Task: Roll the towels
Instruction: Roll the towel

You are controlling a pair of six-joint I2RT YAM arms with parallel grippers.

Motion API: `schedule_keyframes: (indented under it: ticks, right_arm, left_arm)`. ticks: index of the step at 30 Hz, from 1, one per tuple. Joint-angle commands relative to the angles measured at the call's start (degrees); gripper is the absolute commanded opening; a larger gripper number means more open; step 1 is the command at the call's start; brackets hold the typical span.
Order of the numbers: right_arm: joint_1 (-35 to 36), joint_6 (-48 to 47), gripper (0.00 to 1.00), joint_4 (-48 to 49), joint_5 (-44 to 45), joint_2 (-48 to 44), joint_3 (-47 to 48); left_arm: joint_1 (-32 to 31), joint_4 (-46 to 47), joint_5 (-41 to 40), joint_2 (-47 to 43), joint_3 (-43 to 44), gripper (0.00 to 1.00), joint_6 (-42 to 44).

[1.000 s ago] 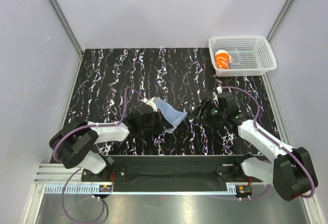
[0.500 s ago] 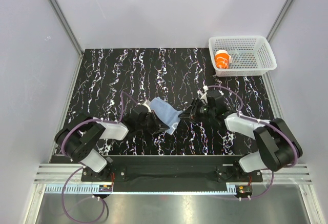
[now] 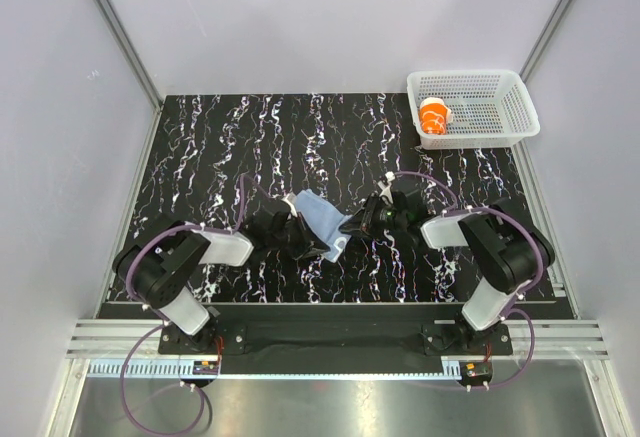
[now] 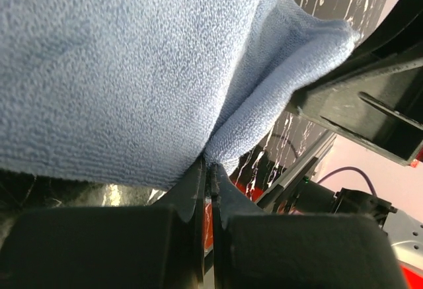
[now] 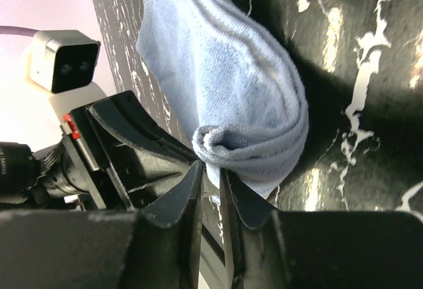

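Observation:
The pale blue towel (image 3: pixel 320 217) lies crumpled between both arms at mid-table. My left gripper (image 3: pixel 308 244) holds it from the near left; in the left wrist view the jaws (image 4: pixel 210 166) are shut on a fold of the blue towel (image 4: pixel 119 71). My right gripper (image 3: pixel 353 224) meets the towel's right edge. Its own view shows the right gripper (image 5: pixel 211 166) pinching the curled hem of the blue towel (image 5: pixel 225 71). The orange towel (image 3: pixel 434 117) sits rolled up inside the basket.
The white mesh basket (image 3: pixel 510 92) stands at the table's far right corner. The two grippers sit close together, almost facing each other across the towel. Grey walls enclose the black marbled table (image 3: pixel 220 147) on three sides.
My right gripper has moved left to the blue towel's right edge and closed on it. The left gripper stayed shut on the towel and shifted slightly.

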Motion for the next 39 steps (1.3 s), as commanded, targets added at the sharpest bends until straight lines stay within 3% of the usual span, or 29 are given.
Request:
schedule_keyframes:
  ticks: [1, 8, 13, 21, 24, 27, 28, 30, 39]
  right_arm:
    - [0.44, 0.97, 0.21, 5.63, 0.01, 1.97, 2.19]
    - [-0.08, 1.05, 0.18, 5.89, 3.00, 6.89, 2.10]
    - [-0.26, 1.58, 0.17, 4.93, 4.58, 9.62, 2.36]
    - [-0.26, -0.87, 0.17, -1.40, 6.17, 8.22, 3.59]
    - [-0.08, -1.23, 0.17, -2.80, 6.43, 7.34, 3.95]
    - [-0.08, -1.49, 0.17, -3.60, 6.43, 6.90, 4.12]
    - [-0.26, -1.49, 0.17, -3.68, 6.35, 6.98, 4.21]
    - [-0.26, -1.75, 0.17, -4.21, 6.08, 7.07, 4.56]
    - [-0.08, -2.72, 0.17, -6.41, 5.29, 7.59, 5.44]
  left_arm:
    - [0.78, -4.30, 1.02, 1.13, 1.98, 0.00, 4.27]
    - [1.04, -14.93, -1.08, -0.01, 7.08, 0.18, 12.88]
    - [1.04, -23.54, -5.38, -2.38, 9.80, 0.21, 17.11]
    - [0.25, -41.63, -24.27, -12.48, 15.07, 0.35, 26.69]
    - [-2.11, -44.99, -29.73, -14.86, 17.71, 0.36, 29.32]
    - [-7.98, -44.30, -33.77, -16.79, 19.82, 0.38, 32.83]
    - [-9.75, -43.77, -34.48, -16.80, 20.52, 0.45, 33.89]
    - [-12.92, -43.16, -36.24, -15.05, 22.19, 0.48, 36.18]
    - [-22.68, -38.94, -36.77, -7.84, 27.65, 0.51, 41.37]
